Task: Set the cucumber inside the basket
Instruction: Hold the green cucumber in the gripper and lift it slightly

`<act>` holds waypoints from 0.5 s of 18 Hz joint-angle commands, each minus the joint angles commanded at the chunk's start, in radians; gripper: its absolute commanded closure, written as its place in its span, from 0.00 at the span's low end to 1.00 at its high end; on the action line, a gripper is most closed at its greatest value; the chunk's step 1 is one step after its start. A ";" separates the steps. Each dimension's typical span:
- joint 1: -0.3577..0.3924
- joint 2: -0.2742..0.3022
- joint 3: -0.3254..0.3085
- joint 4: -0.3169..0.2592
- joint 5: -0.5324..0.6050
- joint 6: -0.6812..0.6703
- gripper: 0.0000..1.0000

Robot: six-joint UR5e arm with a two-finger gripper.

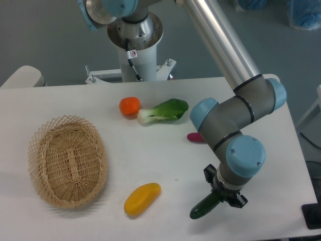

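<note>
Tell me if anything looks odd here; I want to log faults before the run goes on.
Nothing looks spilled or damaged. The cucumber lies near the table's front edge at the gripper, far from the empty basket. A pink thing is mostly hidden behind the arm, so I cannot judge it.

On the white surface (150,155) the basket (67,160) sits near the left edge, holding nothing that shows; the pincer (222,195) hangs near the front edge toward the right, its fingers clamped on the upper end of the cucumber (204,207), which slants down to the left; a yellow fruit (143,198) lies between basket and cucumber; toward the back edge an orange fruit (130,106) lies just beside a bok choy (164,111); a magenta object (195,137) is half hidden behind the arm.
</note>
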 joint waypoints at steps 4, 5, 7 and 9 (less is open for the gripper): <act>-0.003 0.000 -0.002 0.000 0.000 0.000 0.89; -0.006 0.000 -0.002 0.000 0.000 -0.011 0.89; -0.014 0.000 -0.002 0.000 0.003 -0.015 0.88; -0.018 0.005 -0.011 0.000 -0.005 -0.026 0.88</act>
